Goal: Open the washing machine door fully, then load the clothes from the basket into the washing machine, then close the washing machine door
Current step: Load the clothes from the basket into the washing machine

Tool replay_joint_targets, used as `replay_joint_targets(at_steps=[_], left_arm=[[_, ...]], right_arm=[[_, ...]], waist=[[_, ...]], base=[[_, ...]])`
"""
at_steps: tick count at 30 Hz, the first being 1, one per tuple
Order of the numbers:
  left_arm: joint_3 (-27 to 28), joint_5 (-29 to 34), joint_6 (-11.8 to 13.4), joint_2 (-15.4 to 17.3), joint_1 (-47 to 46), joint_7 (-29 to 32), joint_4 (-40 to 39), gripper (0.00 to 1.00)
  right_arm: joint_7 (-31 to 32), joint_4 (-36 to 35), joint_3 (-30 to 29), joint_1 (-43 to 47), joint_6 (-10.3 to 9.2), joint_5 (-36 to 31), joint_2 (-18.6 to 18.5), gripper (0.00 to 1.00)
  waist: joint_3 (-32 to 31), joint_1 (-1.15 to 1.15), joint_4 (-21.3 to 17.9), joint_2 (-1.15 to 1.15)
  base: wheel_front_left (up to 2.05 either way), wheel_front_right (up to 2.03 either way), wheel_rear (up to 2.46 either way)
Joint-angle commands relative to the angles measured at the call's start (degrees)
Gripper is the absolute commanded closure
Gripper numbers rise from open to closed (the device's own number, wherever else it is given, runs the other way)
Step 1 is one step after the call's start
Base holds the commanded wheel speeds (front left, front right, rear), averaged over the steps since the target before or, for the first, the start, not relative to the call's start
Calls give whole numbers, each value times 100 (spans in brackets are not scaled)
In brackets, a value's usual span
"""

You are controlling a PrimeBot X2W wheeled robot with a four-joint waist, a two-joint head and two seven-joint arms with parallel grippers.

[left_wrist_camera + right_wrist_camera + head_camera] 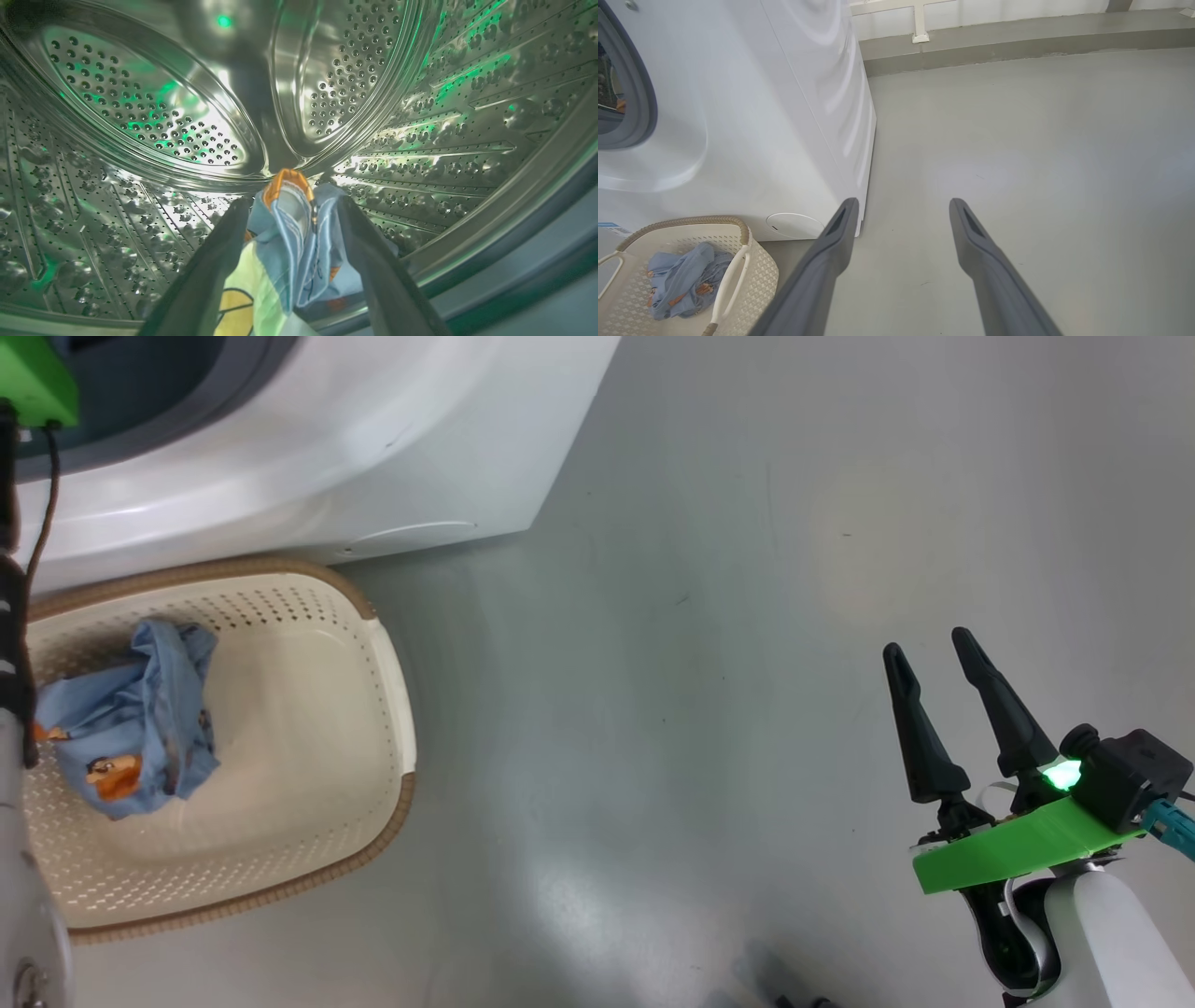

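My left gripper [294, 200] reaches inside the washing machine's steel drum [140, 107]. Its fingers stand apart, open, with a light blue garment [289, 242] trimmed in orange hanging loosely between them. More of the clothes [140, 719] lie bunched at the left of the cream basket [373, 616] on the floor in front of the white washing machine [327, 448]. My right gripper [927, 642] is open and holds nothing, hovering over bare floor well to the right of the basket. The washing machine door is out of view.
The grey gasket [640, 93] rings the drum opening above the basket [691, 220]. My left forearm [14, 859] runs up the left edge of the head view. A raised concrete kerb [1017, 37] crosses the far side of the grey floor [700, 709].
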Motion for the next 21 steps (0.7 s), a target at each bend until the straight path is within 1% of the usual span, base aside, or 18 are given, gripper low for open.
replay_joint_targets(at_steps=[1, 8, 15, 21], left_arm=[[33, -67, 0, 169, 24, -30, -185, 0], [123, -226, -69, 22, 423, -30, -550, 0], [295, -352, -10, -149, 956, -30, -984, 0], [458, -396, 25, -335, 1609, -30, -1434, 0]], right_arm=[[-68, -97, 80, -4, 16, 94, -96, 0], [-68, -114, 14, 38, 16, 68, -157, 0], [-68, -146, -59, 126, 16, 41, -204, 0], [-68, -178, -124, 239, 16, 8, -277, 0]], waist=[[-32, 0, 50, 0], [-140, 0, 206, 0], [-243, 0, 350, 0], [-379, 0, 498, 0]], base=[[0, 0, 0], [0, 0, 0], [0, 0, 0], [0, 0, 0]])
